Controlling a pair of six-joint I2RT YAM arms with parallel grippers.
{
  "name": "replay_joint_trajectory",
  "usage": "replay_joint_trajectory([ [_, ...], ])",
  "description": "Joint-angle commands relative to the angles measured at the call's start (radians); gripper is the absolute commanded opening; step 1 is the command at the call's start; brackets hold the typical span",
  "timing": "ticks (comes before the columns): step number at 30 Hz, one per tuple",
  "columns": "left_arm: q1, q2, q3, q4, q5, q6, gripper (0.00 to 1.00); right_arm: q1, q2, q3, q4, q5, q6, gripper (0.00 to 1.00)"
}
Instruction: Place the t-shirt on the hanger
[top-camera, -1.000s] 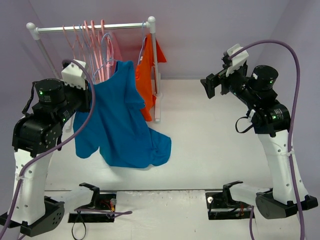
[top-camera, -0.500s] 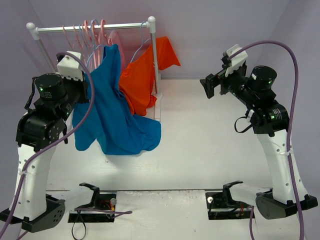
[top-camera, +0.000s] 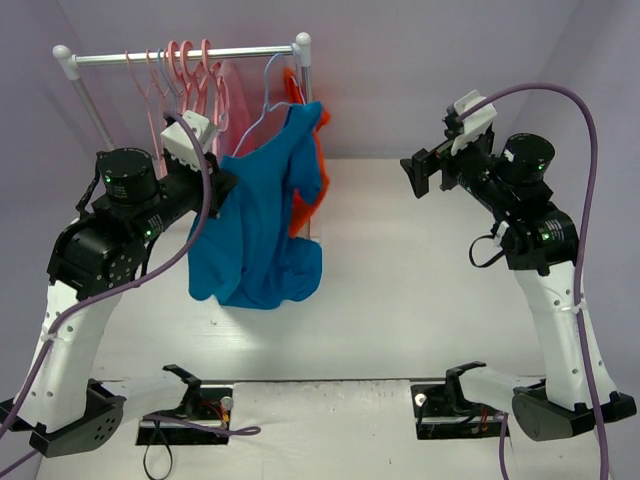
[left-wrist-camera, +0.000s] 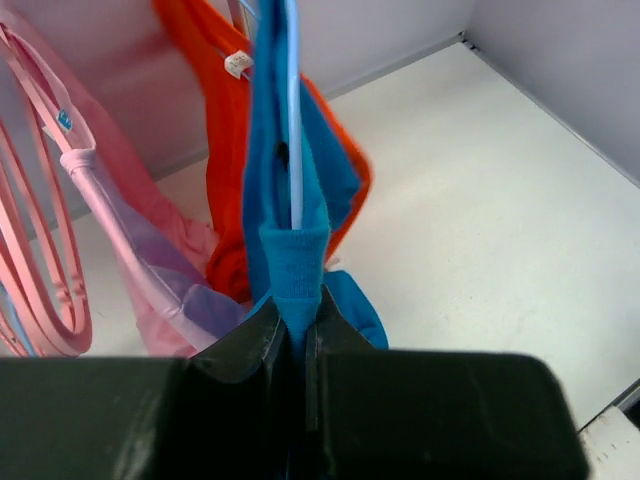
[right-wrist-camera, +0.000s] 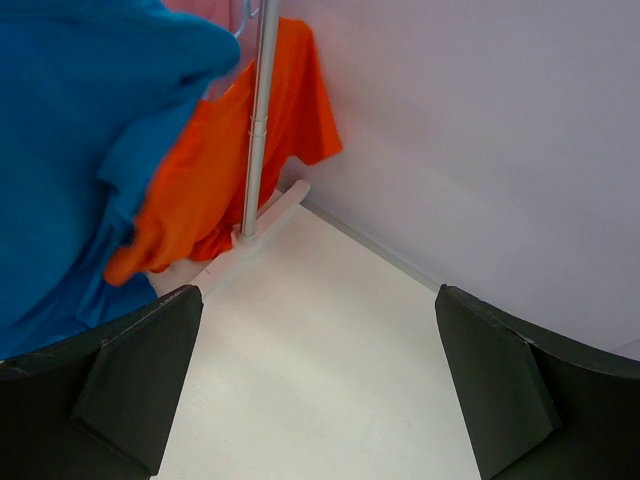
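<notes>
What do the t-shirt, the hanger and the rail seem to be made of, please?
The t-shirt looks like soft, matte knit cloth, likely cotton: it drapes and bunches in limp folds. The hanger is thin, smooth and pale blue, probably plastic or coated wire; I cannot tell which. The rail looks like grey metal tube, going by its dull sheen.

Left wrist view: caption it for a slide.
Left gripper shut on the t-shirt along the hanger; orange garment and pink hangers behind.

No legible text in my views; the white tag (left-wrist-camera: 237, 64) on the orange garment (left-wrist-camera: 225, 150) is too blurred to read.
</notes>
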Motion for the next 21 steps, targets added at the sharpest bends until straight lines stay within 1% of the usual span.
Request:
replay_joint_trajectory([
  [1, -0.005, -0.055, 0.027, 0.138, -0.078, -0.026, 0.0, 0.002, -0.024, 0.005, 0.09, -0.013, 0.004, 1.0],
  [2, -0.005, -0.062, 0.017, 0.128, -0.178, -0.013, 0.0, 0.001, -0.026, 0.006, 0.09, -0.015, 0.004, 1.0],
  [4, -0.005, -0.065, 0.01, 0.105, -0.236, -0.006, 0.0, 0.001, -0.026, 0.006, 0.09, -0.017, 0.005, 1.0],
  [5, -0.005, -0.065, 0.003, 0.092, -0.316, -0.005, 0.0, 0.002, -0.028, 0.007, 0.092, -0.018, 0.005, 1.0],
  [7, -0.005, -0.064, -0.006, 0.081, -0.38, -0.005, 0.0, 0.002, -0.03, 0.006, 0.092, -0.016, 0.003, 1.0],
  [15, -0.005, -0.028, 0.006, 0.043, -0.478, 0.018, 0.0, 0.002, -0.039, -0.005, 0.094, -0.019, 0.004, 1.0],
  [21, -0.005, 0.024, 0.014, 0.126, -0.457, 0.027, 0.0, 0.002, -0.035, -0.01, 0.097, -0.024, 0.005, 1.0],
])
